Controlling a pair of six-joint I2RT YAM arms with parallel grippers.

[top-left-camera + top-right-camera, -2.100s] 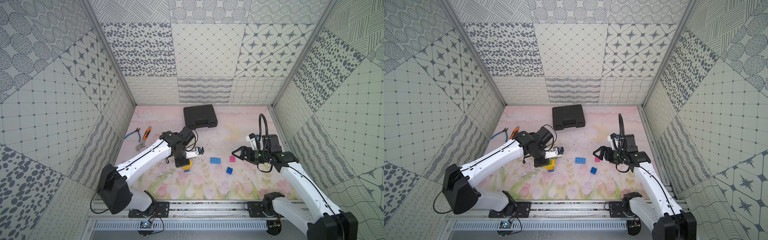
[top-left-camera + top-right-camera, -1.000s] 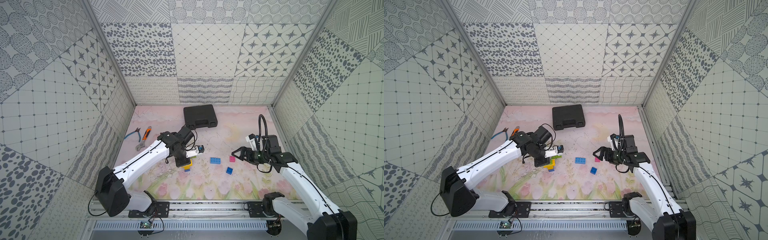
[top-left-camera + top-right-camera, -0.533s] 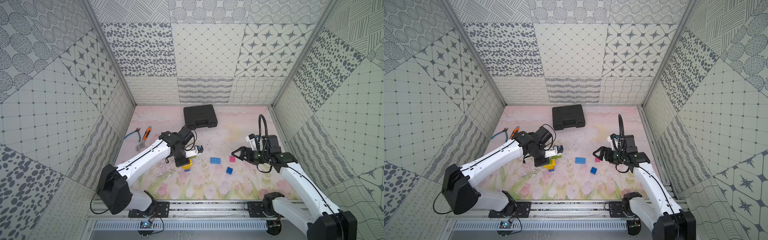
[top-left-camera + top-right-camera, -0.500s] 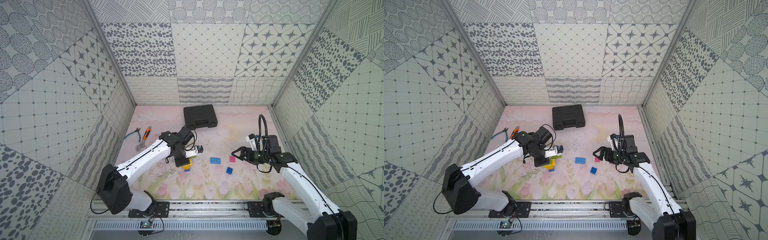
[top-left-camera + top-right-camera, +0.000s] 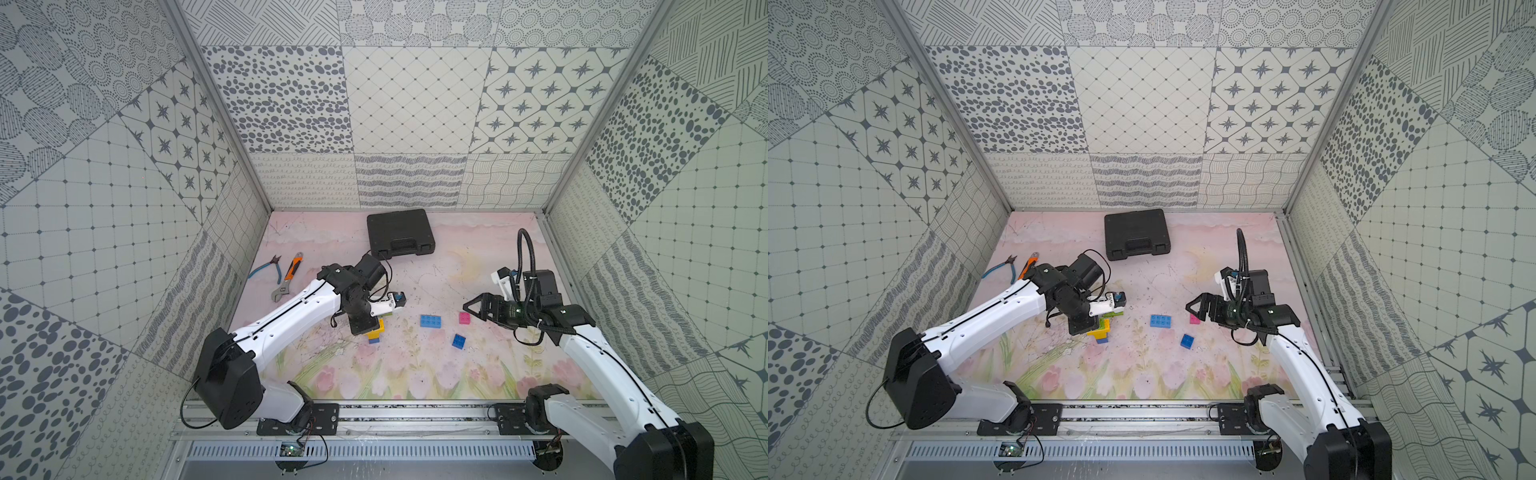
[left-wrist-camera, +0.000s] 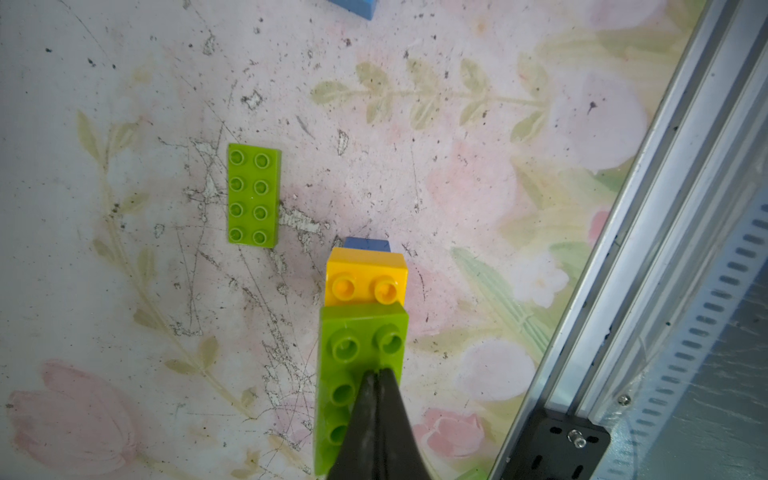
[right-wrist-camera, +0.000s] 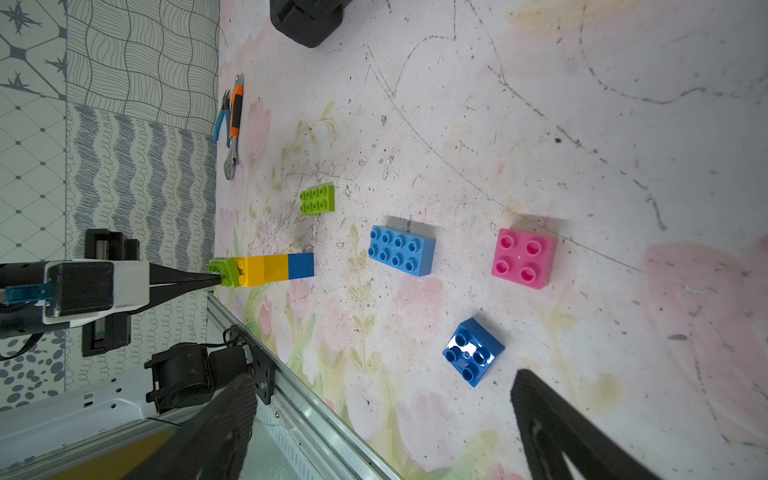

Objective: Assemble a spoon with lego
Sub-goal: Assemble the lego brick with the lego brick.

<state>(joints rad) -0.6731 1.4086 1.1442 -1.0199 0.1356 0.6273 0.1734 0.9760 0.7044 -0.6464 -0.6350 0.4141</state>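
A short lego stack (image 7: 270, 270), the spoon as it stands now, rises from the mat: dark blue at the base, yellow above, a lime green oblong brick (image 6: 361, 332) on top. It shows in both top views (image 5: 375, 330) (image 5: 1100, 330). My left gripper (image 6: 377, 372) is shut, its tips resting on the green brick's studded top (image 7: 214, 276). Loose lego lies around: a lime green brick (image 6: 253, 194), a light blue oblong (image 5: 430, 320), a pink square (image 5: 464, 318) and a dark blue square (image 7: 473, 351). My right gripper (image 7: 380, 378) hangs open and empty beside the pink brick (image 5: 1195, 319).
A black plastic case (image 5: 400, 233) lies at the back of the mat. An orange-handled wrench (image 5: 288, 277) and blue pliers (image 5: 266, 268) lie at the back left. The metal rail (image 5: 415, 409) runs along the front edge, close to the stack.
The left arm has shifted only slightly while its shut tips stay on the stack. The right arm and the loose bricks have not moved.
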